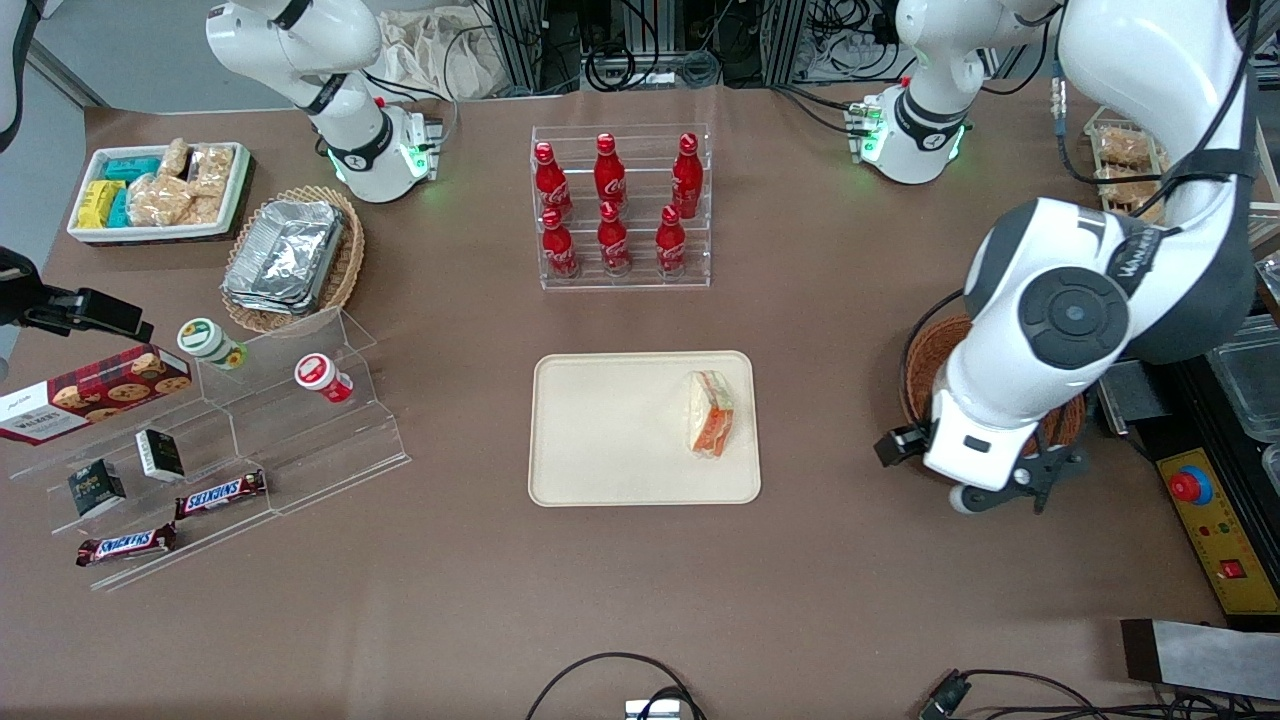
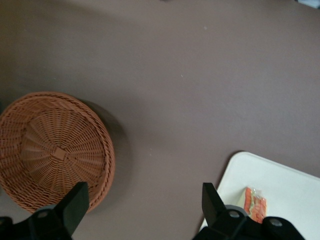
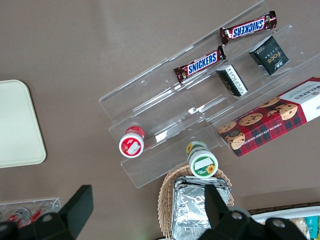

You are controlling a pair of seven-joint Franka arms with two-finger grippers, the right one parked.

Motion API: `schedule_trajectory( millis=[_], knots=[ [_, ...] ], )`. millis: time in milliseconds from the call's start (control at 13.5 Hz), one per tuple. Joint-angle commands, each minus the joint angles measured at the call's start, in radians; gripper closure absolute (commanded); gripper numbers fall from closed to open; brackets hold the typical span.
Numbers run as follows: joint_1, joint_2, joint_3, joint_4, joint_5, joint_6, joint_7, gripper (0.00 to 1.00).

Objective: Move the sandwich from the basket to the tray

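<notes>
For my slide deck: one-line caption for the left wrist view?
Open hand above bare table, empty wicker basket beside it, sandwich on the tray.

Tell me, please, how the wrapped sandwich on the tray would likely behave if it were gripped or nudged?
The sandwich looks like soft white bread, so it would probably squash under a firm grip. Its clear wrap may be slippery. Lying flat on the tray, it should slide rather than roll. The gripper, jaws open and empty, hangs above the table between the basket and the tray.
</notes>
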Motion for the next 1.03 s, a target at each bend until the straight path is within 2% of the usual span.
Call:
schedule_trajectory(
  millis=[0,517,665,739,813,961],
  knots=[
    [0.034,-0.043,-0.005,-0.017,-0.006,-0.037,0.021,0.0],
    [0.081,-0.066,-0.005,-0.022,-0.009,-0.06,0.093,0.0],
    [0.117,-0.088,0.003,-0.026,-0.024,-0.058,0.17,0.0],
    [0.108,-0.117,0.061,-0.046,-0.051,-0.054,0.226,0.0],
    [0.077,-0.159,0.148,-0.077,-0.12,-0.045,0.298,0.0],
    [-0.022,-0.232,0.332,-0.131,-0.206,-0.042,0.443,0.0]
  ],
)
